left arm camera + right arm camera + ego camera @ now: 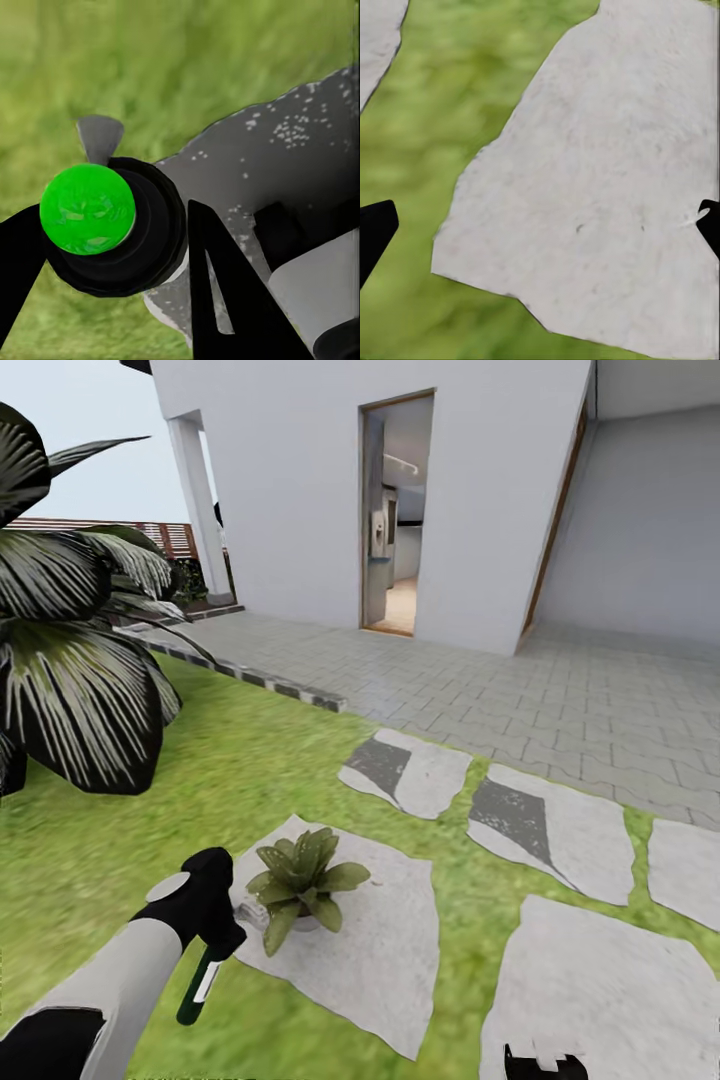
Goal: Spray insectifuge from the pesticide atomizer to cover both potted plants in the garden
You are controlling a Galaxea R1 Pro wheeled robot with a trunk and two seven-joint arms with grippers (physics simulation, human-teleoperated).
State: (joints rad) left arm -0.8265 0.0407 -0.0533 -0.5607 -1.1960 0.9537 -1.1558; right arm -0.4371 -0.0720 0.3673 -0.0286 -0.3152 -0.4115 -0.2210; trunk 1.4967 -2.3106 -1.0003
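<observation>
Grass and grey stepping stones fill the foreground of the head view, with a paved yard and a white house wall behind. The left pincer is pinching the pesticide atomizer: the dark bottle hangs below the black fingers with its long axis steeply tilted, base toward the robot and trigger head up by the plant. In the left wrist view the bottle is seen end-on as a bright green disc ringed in black, clamped between the two dark fingers, with a pale grey nozzle tip beyond it.

The potted plant, a low rosette of pointed green leaves, sits on the nearest stepping stone, just beside the left pincer and ahead of it, toward the robot's right. That is the relation the next move turns on: the left arm is plainly the nearer one, and the spray head seems to sit close to the leaves. I judge that the nozzle needs aiming onto the rosette.

The right pincer barely enters at the bottom edge of the head view; in its own wrist view its dark fingertips stand wide apart over another bare stone, holding nothing. A big striped-leaf plant stands at the left.
</observation>
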